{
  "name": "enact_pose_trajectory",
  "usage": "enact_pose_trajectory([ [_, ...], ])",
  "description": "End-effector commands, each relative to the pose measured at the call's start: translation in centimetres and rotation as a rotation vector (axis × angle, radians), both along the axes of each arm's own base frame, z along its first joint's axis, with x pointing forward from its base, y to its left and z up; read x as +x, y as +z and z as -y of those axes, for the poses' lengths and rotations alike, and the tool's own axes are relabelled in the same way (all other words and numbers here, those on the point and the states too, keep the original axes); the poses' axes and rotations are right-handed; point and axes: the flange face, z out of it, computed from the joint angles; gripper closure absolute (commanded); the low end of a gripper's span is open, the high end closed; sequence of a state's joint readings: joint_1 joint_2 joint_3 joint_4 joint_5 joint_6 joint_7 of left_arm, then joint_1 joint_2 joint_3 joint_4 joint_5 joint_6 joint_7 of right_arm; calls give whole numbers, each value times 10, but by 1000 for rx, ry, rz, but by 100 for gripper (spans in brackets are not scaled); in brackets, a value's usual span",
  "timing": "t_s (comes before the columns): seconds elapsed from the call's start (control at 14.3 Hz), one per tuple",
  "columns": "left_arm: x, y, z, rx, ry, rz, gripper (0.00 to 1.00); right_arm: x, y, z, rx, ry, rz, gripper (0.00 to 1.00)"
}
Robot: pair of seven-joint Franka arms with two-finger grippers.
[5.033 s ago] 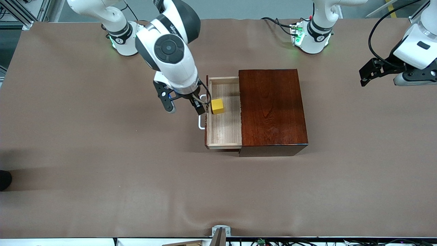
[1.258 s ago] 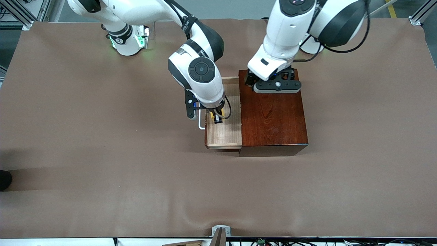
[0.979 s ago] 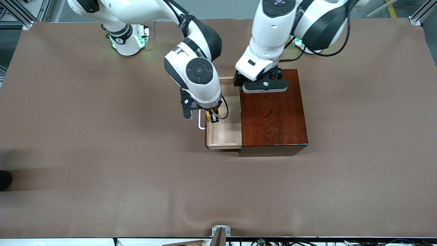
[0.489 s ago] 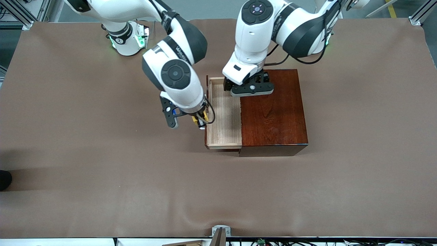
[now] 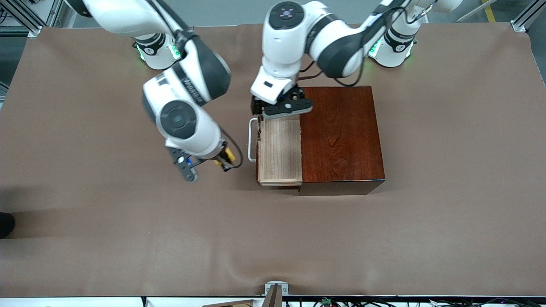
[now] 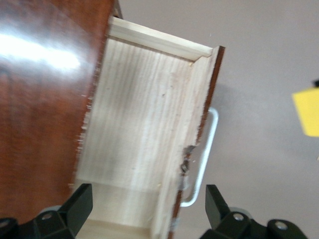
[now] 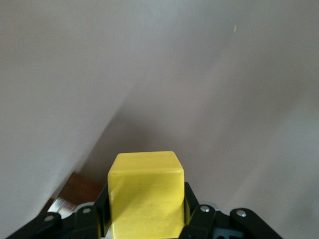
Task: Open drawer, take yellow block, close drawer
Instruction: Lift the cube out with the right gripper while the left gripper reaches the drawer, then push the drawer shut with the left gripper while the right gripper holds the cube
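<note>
The drawer (image 5: pixel 279 149) stands pulled out of the mahogany box (image 5: pixel 341 136), its wooden tray bare and its white handle (image 5: pixel 252 140) toward the right arm's end. My right gripper (image 5: pixel 224 161) is shut on the yellow block (image 5: pixel 229 153) and holds it above the table beside the drawer's front. The right wrist view shows the block (image 7: pixel 145 194) clamped between the fingers. My left gripper (image 5: pixel 277 111) hangs open over the drawer's end farthest from the front camera. In the left wrist view the tray (image 6: pixel 144 124), handle (image 6: pixel 207 149) and the held block (image 6: pixel 306 112) show.
Brown cloth covers the table (image 5: pixel 128 234). The box top (image 6: pixel 45 74) lies just beside my left gripper (image 6: pixel 147 194). Both arms' bases stand along the table edge farthest from the front camera.
My right gripper lifted the yellow block out of the drawer and carried it away toward the right arm's end. My left arm swung in over the box, then over the drawer.
</note>
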State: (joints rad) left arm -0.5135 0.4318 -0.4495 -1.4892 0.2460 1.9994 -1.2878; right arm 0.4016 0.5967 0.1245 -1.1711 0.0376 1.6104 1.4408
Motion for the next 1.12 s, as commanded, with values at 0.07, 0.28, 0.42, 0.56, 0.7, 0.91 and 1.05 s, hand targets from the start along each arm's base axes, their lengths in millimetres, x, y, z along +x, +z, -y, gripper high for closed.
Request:
enact_pose_trajectory([
  [0.07, 4, -22, 53, -89, 180, 9, 0, 11, 6, 60, -34, 224, -16, 100],
  [0.28, 5, -39, 75, -143, 231, 47, 0, 27, 0, 103, -30, 270, -25, 100],
  [0.42, 3, -51, 98, -173, 307, 111, 0, 34, -6, 128, -22, 303, -35, 100],
  [0.56, -5, -76, 119, -208, 350, 157, 0, 38, -10, 150, -7, 351, -45, 100],
  [0.7, -9, -103, 130, -243, 386, 162, 0, 43, -9, 186, 19, 411, -49, 100],
  [0.91, -8, -122, 136, -282, 455, 148, 0, 46, -11, 213, 36, 466, -55, 100],
  [1.05, -14, -127, 141, -282, 487, 147, 0, 43, -16, 239, 52, 522, -41, 100],
])
